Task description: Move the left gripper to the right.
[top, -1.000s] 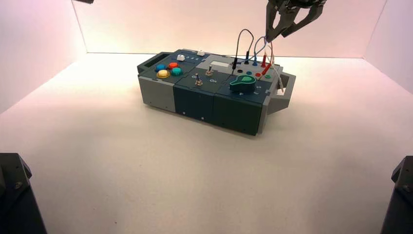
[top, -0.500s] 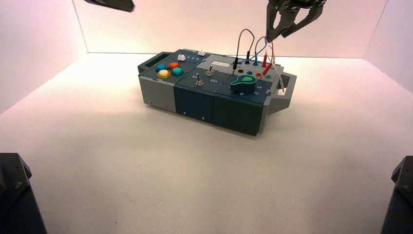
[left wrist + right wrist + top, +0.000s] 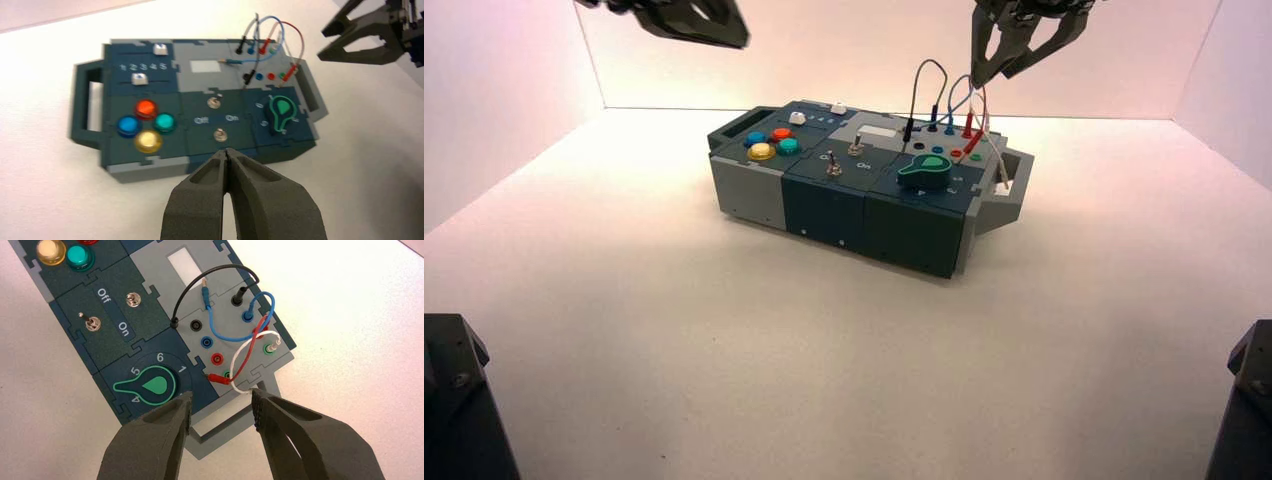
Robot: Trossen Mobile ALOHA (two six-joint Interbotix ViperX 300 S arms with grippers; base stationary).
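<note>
My left gripper point(image 3: 724, 30), black and faceted, hangs high at the back left, above and behind the button end of the box point(image 3: 824, 205). In the left wrist view its fingers point(image 3: 227, 152) are shut on nothing, over the box's front edge near the toggle switches point(image 3: 219, 135). My right gripper point(image 3: 1002, 62) hangs open above the wires point(image 3: 954, 95) at the box's right end. In the right wrist view it point(image 3: 222, 401) straddles the box's grey handle, beside the white wire point(image 3: 240, 360).
The box carries round buttons point(image 3: 769, 142), two sliders point(image 3: 140, 79), a green knob point(image 3: 150, 386) and banana-plug sockets point(image 3: 210, 342). Black blocks stand at the bottom corners point(image 3: 454, 400) point(image 3: 1244, 400). White walls close in the back and sides.
My left gripper has come in from the top left corner and moved to the right along the top of the high view. The right gripper and the box have not moved.
</note>
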